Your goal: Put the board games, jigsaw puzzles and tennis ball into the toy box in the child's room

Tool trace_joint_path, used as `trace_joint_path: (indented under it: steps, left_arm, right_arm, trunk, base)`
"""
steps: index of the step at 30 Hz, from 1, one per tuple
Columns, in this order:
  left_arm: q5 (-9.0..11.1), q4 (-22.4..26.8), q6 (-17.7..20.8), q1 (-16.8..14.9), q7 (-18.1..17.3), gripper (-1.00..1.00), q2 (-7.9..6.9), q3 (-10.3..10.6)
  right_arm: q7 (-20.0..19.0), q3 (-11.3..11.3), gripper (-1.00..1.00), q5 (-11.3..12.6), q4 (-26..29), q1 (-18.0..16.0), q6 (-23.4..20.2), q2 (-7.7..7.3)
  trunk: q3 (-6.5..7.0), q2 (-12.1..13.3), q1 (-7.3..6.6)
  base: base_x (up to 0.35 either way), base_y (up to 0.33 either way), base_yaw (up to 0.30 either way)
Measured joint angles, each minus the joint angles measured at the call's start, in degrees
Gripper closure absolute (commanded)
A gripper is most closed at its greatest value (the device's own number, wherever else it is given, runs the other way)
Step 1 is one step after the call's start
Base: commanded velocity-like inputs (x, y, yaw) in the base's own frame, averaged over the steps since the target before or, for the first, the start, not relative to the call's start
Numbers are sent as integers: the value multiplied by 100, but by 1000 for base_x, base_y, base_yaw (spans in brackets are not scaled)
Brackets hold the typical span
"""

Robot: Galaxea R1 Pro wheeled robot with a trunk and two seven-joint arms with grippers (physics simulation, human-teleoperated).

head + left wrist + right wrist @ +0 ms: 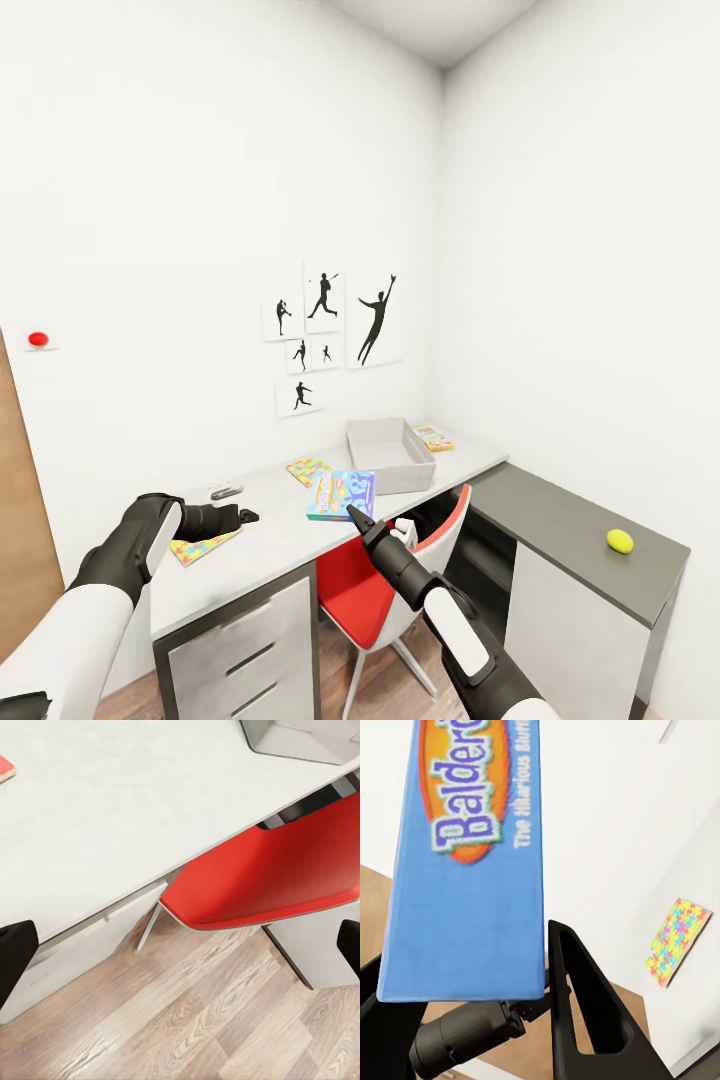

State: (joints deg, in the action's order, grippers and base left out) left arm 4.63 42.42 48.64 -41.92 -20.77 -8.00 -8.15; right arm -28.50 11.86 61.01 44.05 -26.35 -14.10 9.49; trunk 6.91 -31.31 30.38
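The blue board game (465,862) is pinched between the two fingers of the right gripper (352,512), one dark finger (585,1012) pressing on its side, so the flat box stands out ahead of the fingertips with its printed face turned to the wrist camera; in the head view the box lies flat just above the table (270,530), beyond the fingertips, probably because it is being carried toward the toy box (390,455). The grey toy box stands a little further ahead of these fingers, near the wall, and a second printed box (433,437) lies just beside it on the far side. One jigsaw puzzle (307,470) lies between the held game and the wall; the other jigsaw puzzle (203,547) rests under the left gripper (243,517), whose fingers (15,952) are spread wide with nothing between them. The tennis ball (620,541) sits well apart, on the dark side wing of the desk. Below the fingers of both arms stands a red chair (360,595). The next move seems to be lifting the game over the box rim.
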Motion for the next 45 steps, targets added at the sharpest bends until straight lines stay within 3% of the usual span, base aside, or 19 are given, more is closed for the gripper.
trace_joint_path:
  steps: [7, 14, 45]
  left_arm:
    - [-7, 0, -22, -1, 9, -100, -4, 0]
    - [-1, -1, -331, 48, 9, -100, -9, 1]
    - [0, -3, -372, 84, 10, -100, -1, 0]
  right_arm:
    - [0, 0, 100, -1, 0, 0, 0, 0]
    - [0, 0, 100, -2, 0, 0, 0, 0]
    - [-7, 0, 100, 10, 15, 0, 0, -9]
  trunk:
    - [0, 0, 0]
    - [0, 0, -2]
    - [0, 0, 0]
  base:
    - [9, -9, 0]
    - [131, -105, 0]
    - [13, -4, 0]
